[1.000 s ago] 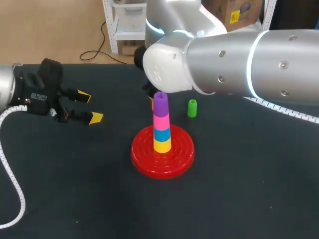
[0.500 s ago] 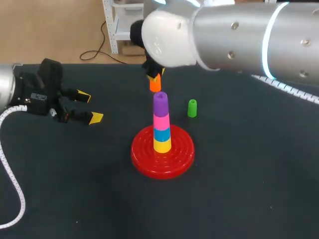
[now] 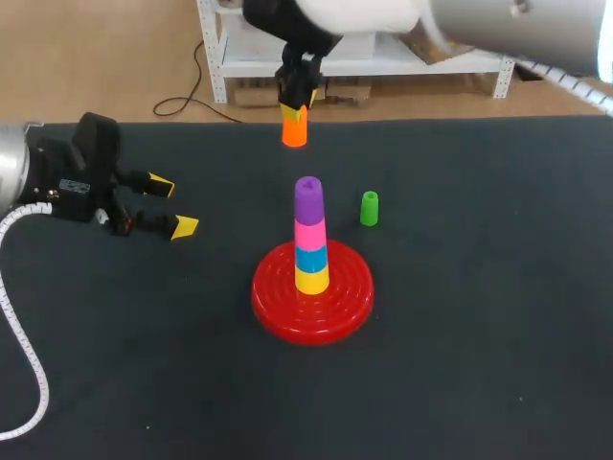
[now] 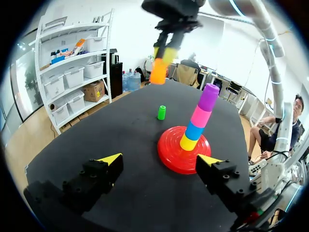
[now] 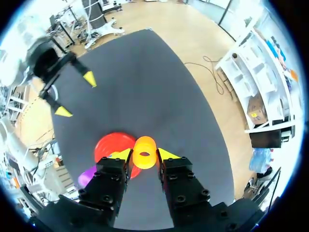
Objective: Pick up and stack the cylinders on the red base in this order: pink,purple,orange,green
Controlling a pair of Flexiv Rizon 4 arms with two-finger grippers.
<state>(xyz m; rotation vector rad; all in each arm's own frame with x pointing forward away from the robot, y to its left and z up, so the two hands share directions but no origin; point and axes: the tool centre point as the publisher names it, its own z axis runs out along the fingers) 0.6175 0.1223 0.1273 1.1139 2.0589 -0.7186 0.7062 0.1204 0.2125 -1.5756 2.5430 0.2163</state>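
My right pincer (image 5: 144,155) holds the orange plastic cylinder (image 3: 294,127) upright, high above and far of the purple plastic cylinder (image 3: 307,197) topping the round red base's (image 3: 278,311) stack, for a clear vertical descent; my left pincer (image 3: 172,205) rests wide at left.

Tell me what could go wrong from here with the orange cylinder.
1. The right gripper holds the orange cylinder only near its upper end; it might slip or tilt.
2. The stack is tall and narrow; lowering off-centre onto the purple cylinder could topple it.
3. The green cylinder stands close beside the red base and could get knocked.
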